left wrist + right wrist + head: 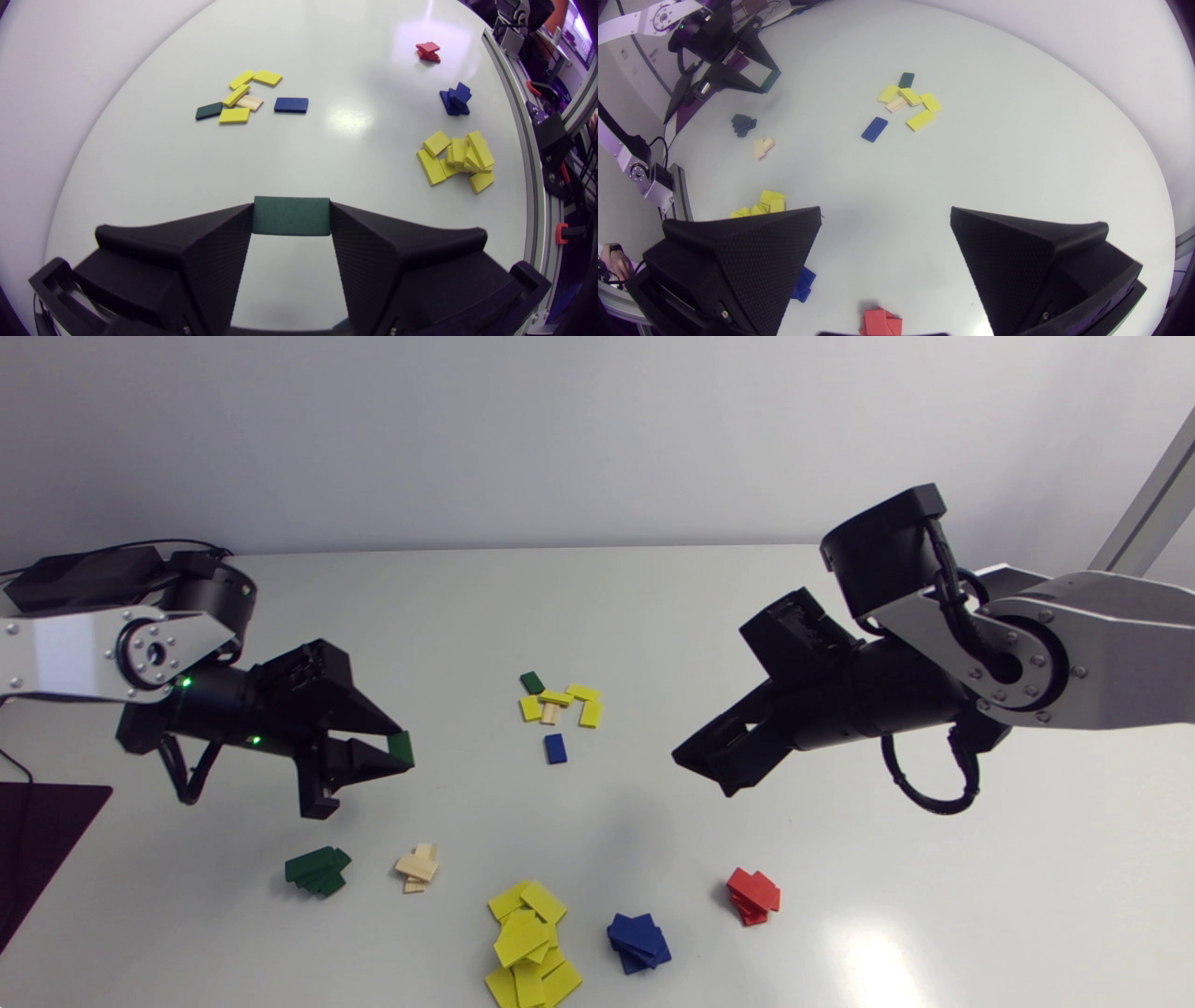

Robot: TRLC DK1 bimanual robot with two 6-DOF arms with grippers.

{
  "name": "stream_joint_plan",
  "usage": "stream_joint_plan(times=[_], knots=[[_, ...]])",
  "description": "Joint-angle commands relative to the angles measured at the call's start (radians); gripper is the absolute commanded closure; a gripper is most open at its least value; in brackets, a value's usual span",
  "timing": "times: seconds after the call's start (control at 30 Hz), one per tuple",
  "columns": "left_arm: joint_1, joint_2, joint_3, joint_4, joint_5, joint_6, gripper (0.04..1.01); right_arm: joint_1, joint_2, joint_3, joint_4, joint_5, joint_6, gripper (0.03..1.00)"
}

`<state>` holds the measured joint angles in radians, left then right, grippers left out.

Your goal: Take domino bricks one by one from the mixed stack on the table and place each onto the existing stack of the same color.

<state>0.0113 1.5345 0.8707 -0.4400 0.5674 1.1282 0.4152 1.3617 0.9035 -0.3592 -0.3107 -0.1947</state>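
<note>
Partway: pinching green brick [291, 215] in left gripper [398, 750] near green stack [317, 872], with right gripper [702, 773] gaping, empty; mixed stack [558, 705] left to sort.

The near pile of flat yellow domino bricks [527, 943] runs off the head view's edge. The right gripper's [885, 214] finger half hides the blue brick stack [804, 283]; the red brick stack [878, 322] beneath is cut off.

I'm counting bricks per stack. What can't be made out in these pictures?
Yellow domino stack: cut off by the head view's lower edge.
Blue domino stack: right wrist view, mostly behind a finger of the right gripper.
Red domino stack: same view, cut off under that gripper.
Dark green domino stack: head view, layers too small to count.
Dark green domino brick: ends covered by the left gripper.
</note>
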Motion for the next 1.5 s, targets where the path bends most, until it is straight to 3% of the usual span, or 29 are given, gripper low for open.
stream_joint_plan(times=[0.0, 0.3, 0.9, 1.13, 1.47], knots=[[0.042, -0.074, -0.095, 0.041, 0.015, -0.019, 0.744, 0.017, -0.013, -0.032, 0.014, -0.002, 0.015, 0.066], [0.147, -0.185, -0.28, 0.087, 0.014, 0.002, 0.744, 0.042, -0.016, -0.034, 0.014, 0.007, 0.034, 0.066], [0.286, -0.272, -0.366, 0.073, 0.002, 0.07, 0.744, 0.046, -0.013, -0.051, 0.04, 0.013, 0.035, 0.066], [0.308, -0.278, -0.368, 0.012, 0.002, 0.096, 0.744, 0.046, -0.01, -0.052, 0.045, 0.012, 0.035, 0.066], [0.319, -0.283, -0.401, 0.0, -0.024, 0.139, 0.744, 0.046, -0.015, -0.058, 0.048, 0.01, 0.034, 0.066]])
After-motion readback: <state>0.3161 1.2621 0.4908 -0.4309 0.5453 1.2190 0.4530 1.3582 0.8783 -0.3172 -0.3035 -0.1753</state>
